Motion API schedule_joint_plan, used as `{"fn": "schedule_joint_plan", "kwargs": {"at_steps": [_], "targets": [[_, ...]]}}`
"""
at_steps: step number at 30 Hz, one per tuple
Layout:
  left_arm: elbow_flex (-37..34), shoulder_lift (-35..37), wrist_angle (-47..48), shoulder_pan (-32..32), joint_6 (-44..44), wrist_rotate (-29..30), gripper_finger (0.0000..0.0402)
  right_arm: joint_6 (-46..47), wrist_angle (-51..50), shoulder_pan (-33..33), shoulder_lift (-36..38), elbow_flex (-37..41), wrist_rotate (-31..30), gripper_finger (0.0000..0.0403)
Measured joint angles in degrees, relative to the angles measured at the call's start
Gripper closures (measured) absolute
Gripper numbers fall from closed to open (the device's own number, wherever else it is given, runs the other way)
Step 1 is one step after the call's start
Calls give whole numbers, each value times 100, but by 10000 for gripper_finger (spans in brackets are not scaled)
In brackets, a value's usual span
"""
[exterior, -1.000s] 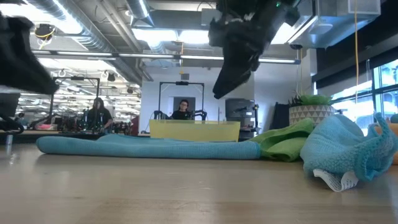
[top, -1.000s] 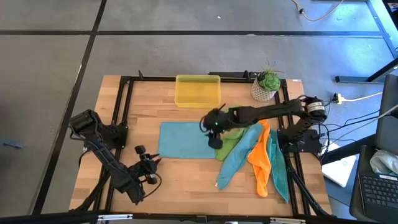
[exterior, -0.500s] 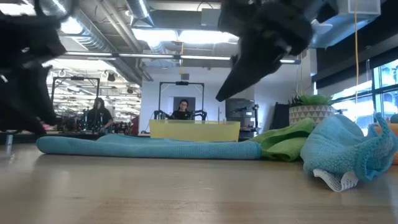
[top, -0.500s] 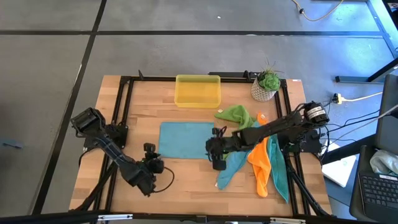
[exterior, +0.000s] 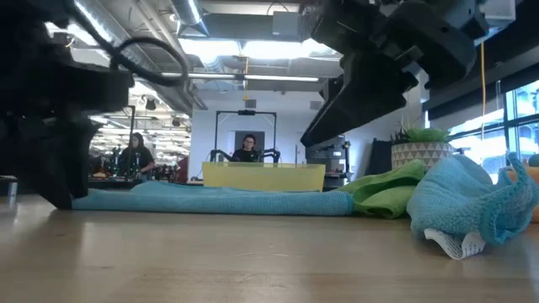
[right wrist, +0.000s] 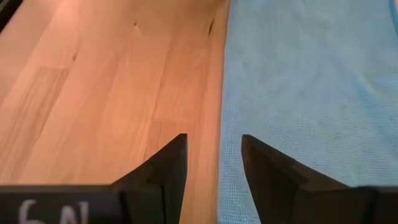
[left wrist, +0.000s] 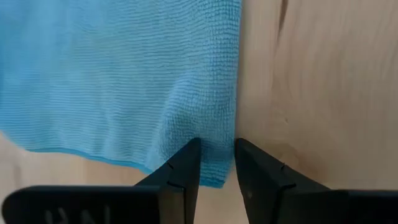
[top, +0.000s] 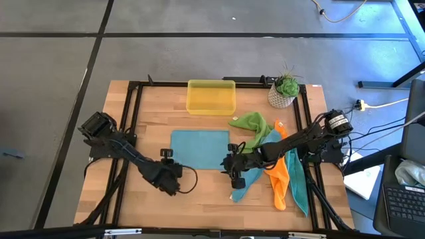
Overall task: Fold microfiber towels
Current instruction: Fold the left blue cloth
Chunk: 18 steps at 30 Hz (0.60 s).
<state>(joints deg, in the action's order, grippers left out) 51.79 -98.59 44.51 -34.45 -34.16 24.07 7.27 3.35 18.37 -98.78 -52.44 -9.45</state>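
your yellow translucent tray is sitting empty at the table's far edge. the flat ribbed blue towel is lying mid-table; your left gripper, down at the table, and right gripper, hovering, are part-open, empty, straddling its near corners.

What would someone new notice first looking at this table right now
The flat teal towel spread mid-table draws the eye, with both arms reaching to its near corners: the left pincer straddles one corner edge, the right pincer stands open over the other edge. To the right lies a bright heap of unfolded cloths: lime green towel, orange towel, more teal.
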Motion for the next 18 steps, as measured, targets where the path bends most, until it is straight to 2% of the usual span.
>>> {"fn": "schedule_joint_plan", "kwargs": {"at_steps": [4, 12, 15, 18], "targets": [[2, 7, -50, 47, -47, -291, 308, 4, 445, 7, -2, 208, 42, 249], [16, 9, -48, -13, -689, -359, 309, -7, 1441, 11, -2, 397, 208, 249], [128, 0, 60, -49, -884, -417, 323, -74, 1449, 28, -2, 397, 300, 249], [301, -4, 78, -119, -896, -425, 357, -134, 1488, 80, -2, 397, 348, 249]]}}
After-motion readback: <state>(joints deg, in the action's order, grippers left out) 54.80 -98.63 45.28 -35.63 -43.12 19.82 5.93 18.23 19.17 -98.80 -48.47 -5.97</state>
